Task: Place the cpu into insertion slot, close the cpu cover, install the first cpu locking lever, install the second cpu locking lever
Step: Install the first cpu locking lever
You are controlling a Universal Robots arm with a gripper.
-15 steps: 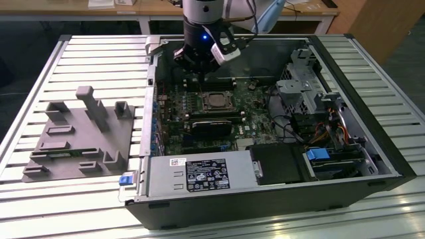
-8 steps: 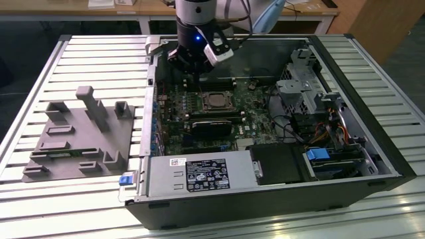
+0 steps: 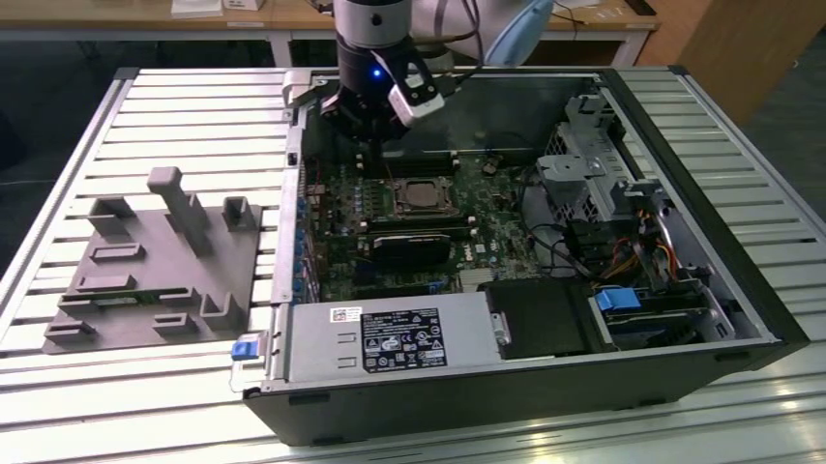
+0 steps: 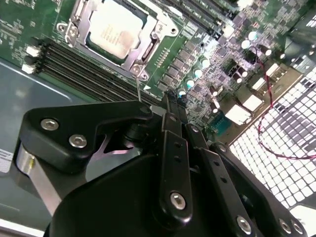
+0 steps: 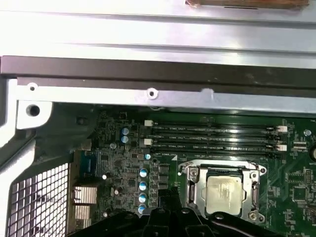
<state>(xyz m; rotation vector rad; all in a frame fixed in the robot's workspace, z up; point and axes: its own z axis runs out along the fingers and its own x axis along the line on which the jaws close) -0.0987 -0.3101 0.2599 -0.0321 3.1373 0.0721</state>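
The cpu [image 4: 114,30] lies flat in the insertion slot [image 3: 420,196] on the green board, its pale metal face up. The cpu cover [image 4: 148,49] is down around it as a silvery frame, and the chip [image 5: 224,192] shows through its window. A thin metal locking lever [image 4: 138,89] sticks out from the socket's corner toward my fingertips. My gripper [image 4: 169,98] hangs just beside the socket on its far side in the exterior view [image 3: 374,155]. Its black fingers are pressed together with nothing between them.
Memory slots [image 5: 212,138] run alongside the socket. A black block [image 3: 410,249] sits nearer on the board, with the power supply [image 3: 387,338] in front. A drive cage and cables [image 3: 606,184] fill the exterior view's right. A grey fixture with posts [image 3: 155,261] stands outside the case.
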